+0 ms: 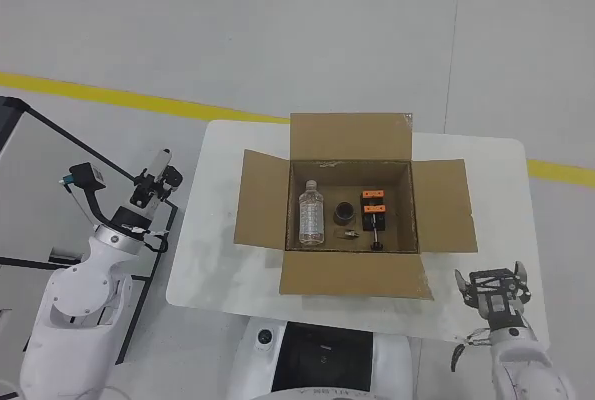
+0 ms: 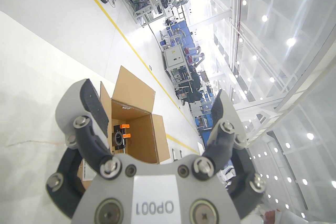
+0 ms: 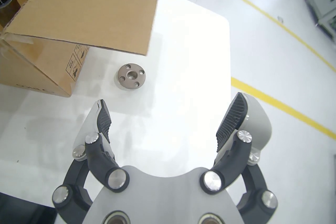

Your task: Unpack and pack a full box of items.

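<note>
Top view: cardboard box point(image 1: 352, 150) at ctr of white table point(image 1: 497, 170), all four flaps turned out.
Box contents: clear bottle point(image 1: 311, 213) lying at 9 o'clock side; dark ring point(image 1: 345, 212) in the mid; orange-black parts point(image 1: 375, 205) at 3 o'clock side.
R gripper point(image 1: 490, 278): 5 o'clock of box, at table's near edge; jaws spread wide, released.
L gripper point(image 2: 155, 96): off table at 9 o'clock of box; jaws apart, released.
Metal disc point(image 3: 131, 76): flat on table, just beside a box corner, under a flap's overhang; apart from R gripper.
</note>
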Robot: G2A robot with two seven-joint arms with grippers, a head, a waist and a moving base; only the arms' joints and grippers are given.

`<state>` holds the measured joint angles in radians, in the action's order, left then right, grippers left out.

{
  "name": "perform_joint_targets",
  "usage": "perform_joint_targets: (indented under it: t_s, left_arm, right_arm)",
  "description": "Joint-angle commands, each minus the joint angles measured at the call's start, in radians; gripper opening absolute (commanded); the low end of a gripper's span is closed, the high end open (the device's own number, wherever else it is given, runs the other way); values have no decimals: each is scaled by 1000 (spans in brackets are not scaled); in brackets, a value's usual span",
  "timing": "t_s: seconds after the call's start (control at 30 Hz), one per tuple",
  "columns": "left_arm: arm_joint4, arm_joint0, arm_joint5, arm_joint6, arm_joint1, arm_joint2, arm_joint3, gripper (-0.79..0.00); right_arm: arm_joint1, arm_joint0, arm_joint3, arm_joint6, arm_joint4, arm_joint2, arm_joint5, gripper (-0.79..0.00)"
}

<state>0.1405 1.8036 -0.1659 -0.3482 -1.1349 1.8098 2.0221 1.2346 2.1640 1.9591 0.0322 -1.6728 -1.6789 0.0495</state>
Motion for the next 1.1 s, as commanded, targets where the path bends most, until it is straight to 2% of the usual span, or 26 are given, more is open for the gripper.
perform_joint_targets:
  t_s: [0.0,0.1,0.23,0.63,0.77,0.93,1.07]
  left_arm:
    - [0,0,0,0,0,0,0,0]
    - [0,0,0,0,0,0,0,0]
    - [0,0,0,0,0,0,0,0]
    - [0,0,0,0,0,0,0,0]
    - [0,0,0,0,0,0,0,0]
    - [0,0,0,0,0,0,0,0]
    - [0,0,0,0,0,0,0,0]
  right_arm:
    - [2,-17,-11,4,-86,43,16,0]
    - [4,-59,-35,-8,-91,89,-8,0]
    - [6,-94,-36,-48,26,112,-106,0]
    - [5,-103,-42,-43,39,105,-117,0]
    - [5,-106,-39,-32,206,52,-179,-6]
    - [-1,-36,-75,-90,437,-108,-273,-9]
    - [-8,-20,-159,-54,740,-224,-454,0]
